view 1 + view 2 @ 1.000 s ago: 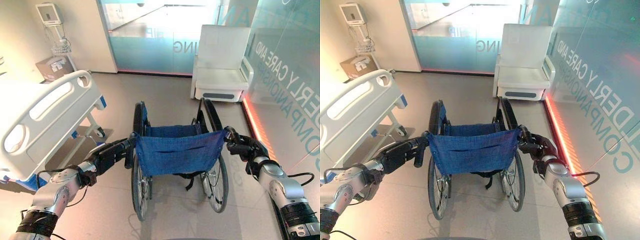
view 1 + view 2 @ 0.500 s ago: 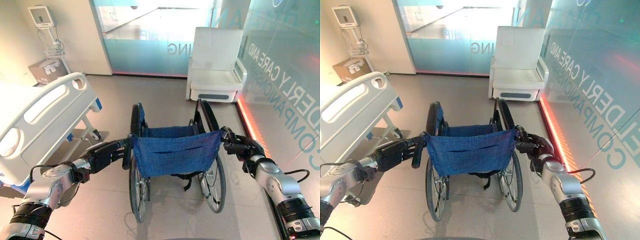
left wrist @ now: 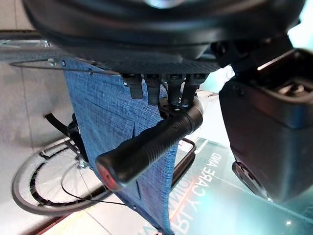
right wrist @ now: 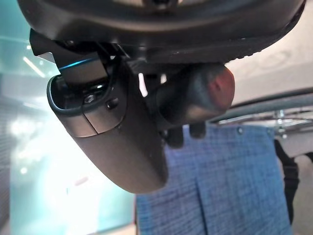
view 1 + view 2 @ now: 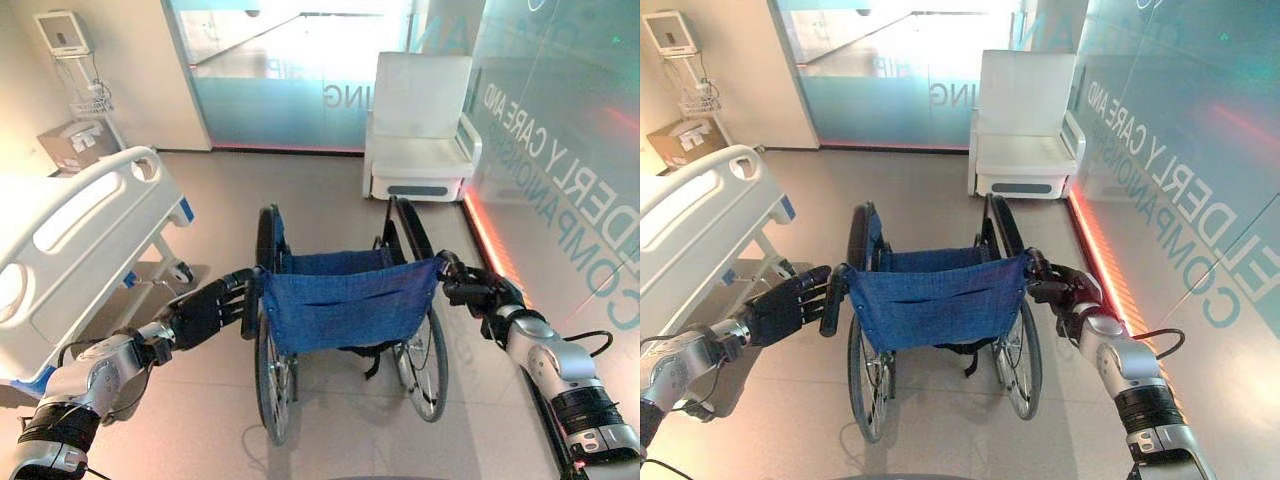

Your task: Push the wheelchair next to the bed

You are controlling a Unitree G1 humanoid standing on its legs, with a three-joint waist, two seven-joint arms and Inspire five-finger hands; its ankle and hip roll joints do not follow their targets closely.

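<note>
**Wheelchair held by the right handle, bed off to the left**

Wheelchair (image 5: 340, 310) standing mid-floor, seen from behind, blue back cloth (image 5: 345, 305) facing the camera. Long axis running straight away from the robot, front end pointing towards the white armchair (image 5: 418, 130) and glass wall (image 5: 290, 80) at the far side. Both big wheels upright on the floor, left wheel (image 5: 270, 330) and right wheel (image 5: 425, 330) either side of the cloth.

Bed (image 5: 70, 250) to the left of the wheelchair, white footboard rail nearest; a strip of bare floor between bed and left wheel, so near but apart. Bed's length lying roughly across the chair's direction, angled a little.

Left hand (image 5: 205, 312) at the left push handle (image 3: 146, 147), fingers (image 3: 164, 88) open at the grip near its root, the free end of the grip sticking out past them in the left wrist view. Right hand (image 5: 480, 295) wrapped round the right push handle (image 4: 195, 98), fingers closed on it, the grip's end showing just beside the thumb in the right wrist view.

Cardboard box (image 5: 75, 145) and a wall monitor (image 5: 60, 32) beyond the bed, by the far left wall
</note>
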